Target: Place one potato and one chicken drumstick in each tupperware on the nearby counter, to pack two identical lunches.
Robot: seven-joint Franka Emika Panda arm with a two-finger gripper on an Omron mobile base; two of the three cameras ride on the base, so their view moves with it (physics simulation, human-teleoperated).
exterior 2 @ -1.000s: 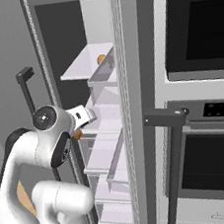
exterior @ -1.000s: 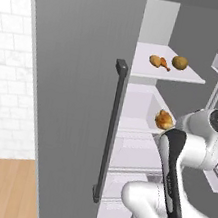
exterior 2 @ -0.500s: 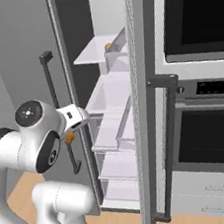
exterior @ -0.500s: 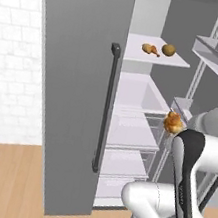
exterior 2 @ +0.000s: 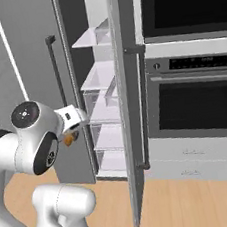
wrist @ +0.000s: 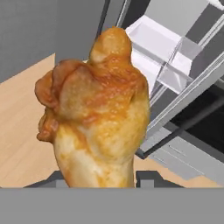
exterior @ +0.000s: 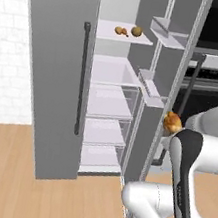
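Orange-brown drumstick [wrist: 98, 113] clamped in gripper [wrist: 100, 177]

left base view: behind arm, left side, facing open fridge [exterior: 110, 101] interior
right base view: behind arm, right side, fridge door edge-on, oven [exterior 2: 197, 100] beside
hand view: very close on drumstick [wrist: 98, 113]
shared: fridge shelves

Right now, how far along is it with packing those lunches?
Early, by the look of it. The hand grips a chicken drumstick, carried clear of the open fridge. Another drumstick and a potato sit on the top shelf, to be fetched.
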